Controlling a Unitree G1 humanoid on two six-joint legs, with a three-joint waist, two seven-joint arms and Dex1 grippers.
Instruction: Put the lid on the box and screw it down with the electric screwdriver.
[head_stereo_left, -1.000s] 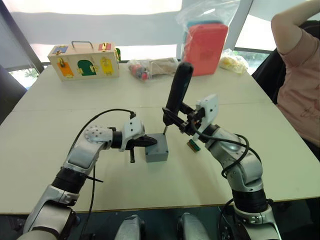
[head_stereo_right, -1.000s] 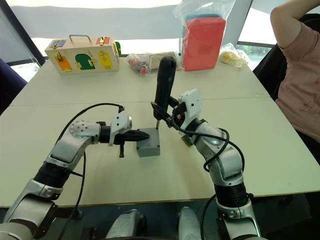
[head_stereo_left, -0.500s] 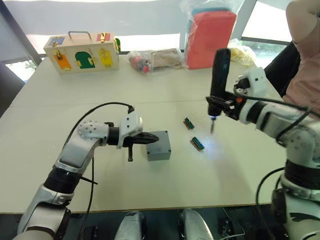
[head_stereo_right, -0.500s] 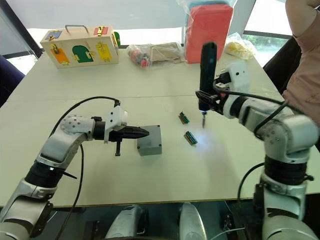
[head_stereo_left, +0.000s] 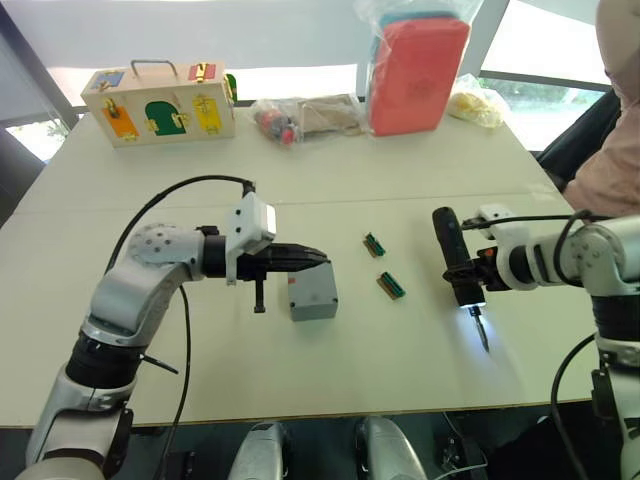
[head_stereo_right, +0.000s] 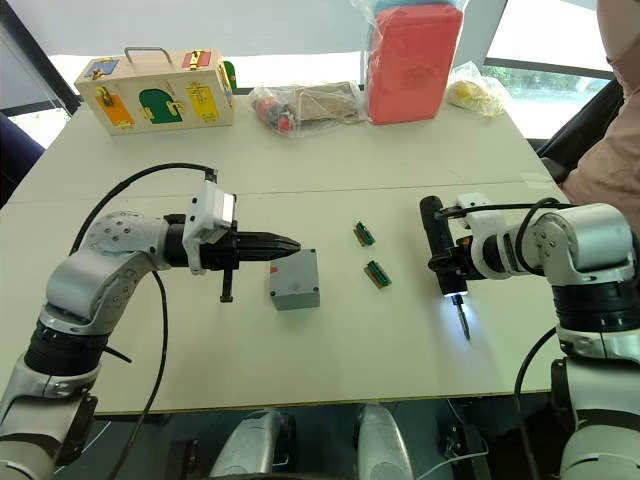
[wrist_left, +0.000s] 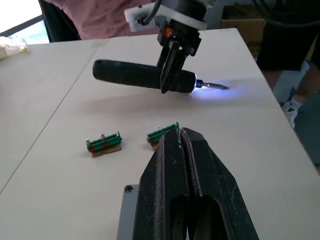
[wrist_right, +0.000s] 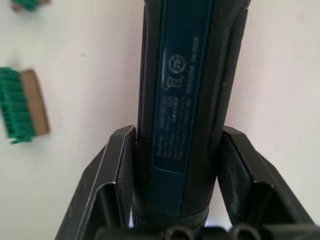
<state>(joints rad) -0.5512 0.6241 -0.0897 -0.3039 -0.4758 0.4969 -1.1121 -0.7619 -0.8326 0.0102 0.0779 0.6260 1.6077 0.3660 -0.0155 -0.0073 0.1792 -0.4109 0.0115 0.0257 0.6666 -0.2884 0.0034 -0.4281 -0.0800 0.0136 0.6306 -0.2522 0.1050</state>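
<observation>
Screwdriver (head_stereo_left: 455, 259) lowered flat, label wrist-side

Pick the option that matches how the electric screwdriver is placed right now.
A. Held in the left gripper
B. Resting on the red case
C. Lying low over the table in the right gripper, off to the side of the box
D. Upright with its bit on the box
C: the right gripper clamps the electric screwdriver lying low over the table, its lit bit well away from the box.
</observation>
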